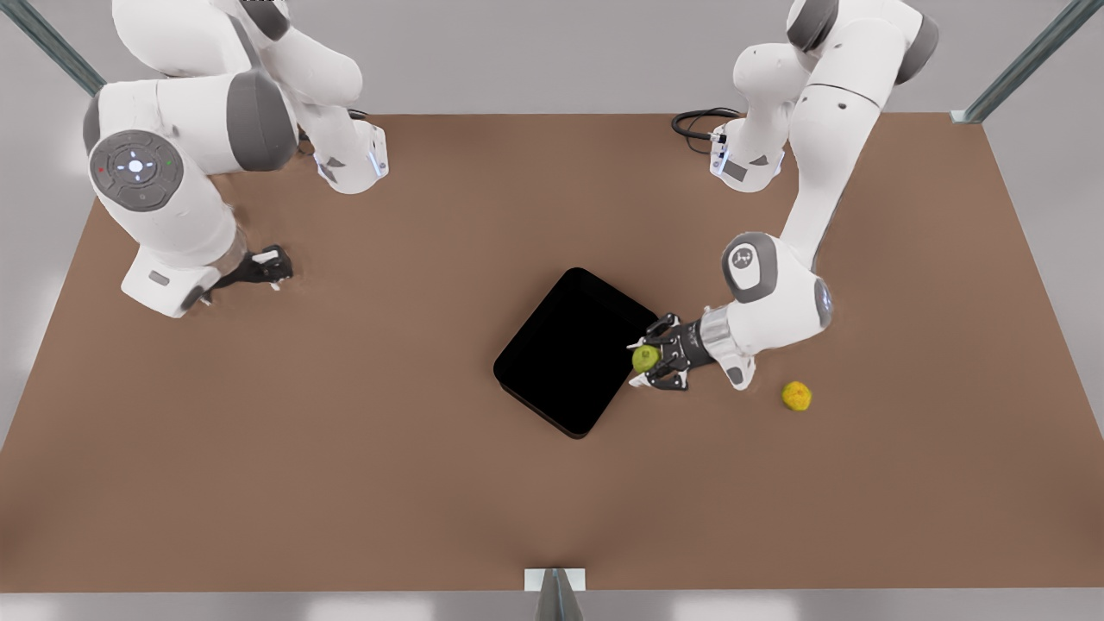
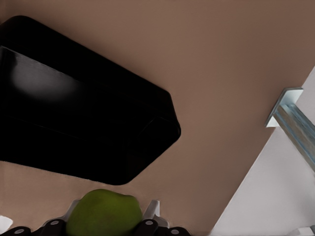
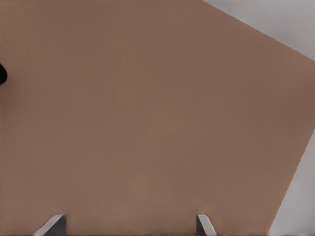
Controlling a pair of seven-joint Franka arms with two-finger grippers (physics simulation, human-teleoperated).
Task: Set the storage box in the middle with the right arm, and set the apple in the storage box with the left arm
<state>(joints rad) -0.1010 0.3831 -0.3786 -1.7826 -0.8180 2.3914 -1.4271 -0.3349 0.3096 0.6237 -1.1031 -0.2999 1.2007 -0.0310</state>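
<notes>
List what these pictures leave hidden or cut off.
- Inside of the matte black storage box: uniformly dark in the front view, floor unreadable.
- Yellow-green apple: lower part cut by the left wrist view's edge.
- Left gripper finger contact: hidden behind the apple.
- Right gripper: fingertips alone visible in the right wrist view.

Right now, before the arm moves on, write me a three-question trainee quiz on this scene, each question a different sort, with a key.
1. True or false: the apple is already lying inside the storage box.
2. Which gripper holds the apple? A) left gripper B) right gripper C) neither
3. Fill in: the yellow fruit lies on the table to the front view's ____ of the storage box.

Key:
1. False; it is held at the box's edge on the front view's right.
2. A; the right gripper waits open near the front view's left, holding nothing.
3. right
</notes>
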